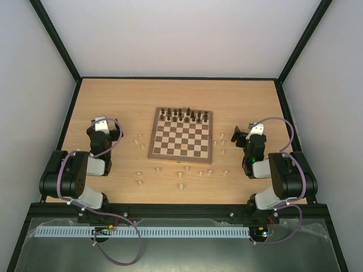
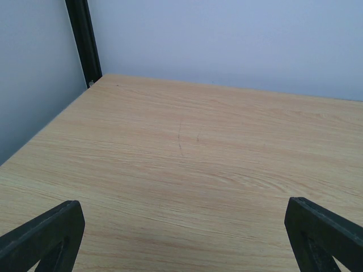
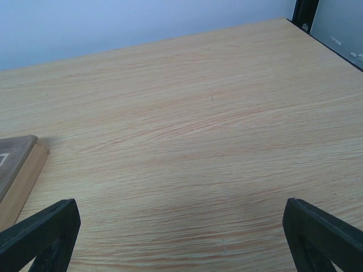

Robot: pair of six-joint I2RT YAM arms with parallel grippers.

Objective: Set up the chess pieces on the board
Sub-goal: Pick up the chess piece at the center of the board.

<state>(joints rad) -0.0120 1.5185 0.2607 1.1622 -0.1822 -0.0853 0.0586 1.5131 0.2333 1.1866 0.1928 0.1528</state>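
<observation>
The board (image 1: 180, 143) lies in the middle of the table. Dark brown pieces (image 1: 184, 115) fill its far rows. Several pale chess pieces (image 1: 187, 169) stand or lie scattered on the tabletop in front of the board. A few more are at its left (image 1: 140, 138) and right (image 1: 222, 136). My left gripper (image 1: 102, 126) hovers left of the board, open and empty; its wrist view shows wide-apart fingers (image 2: 48, 235) over bare wood. My right gripper (image 1: 243, 136) sits right of the board, also open and empty (image 3: 181, 229). The board's corner (image 3: 16, 164) shows at that view's left edge.
The light-wood tabletop (image 1: 113, 96) is enclosed by pale walls and a black frame post (image 2: 84, 39) at the back left corner. Both arm bases (image 1: 76, 181) stand at the near edge. A cable duct (image 1: 170, 232) runs along the front.
</observation>
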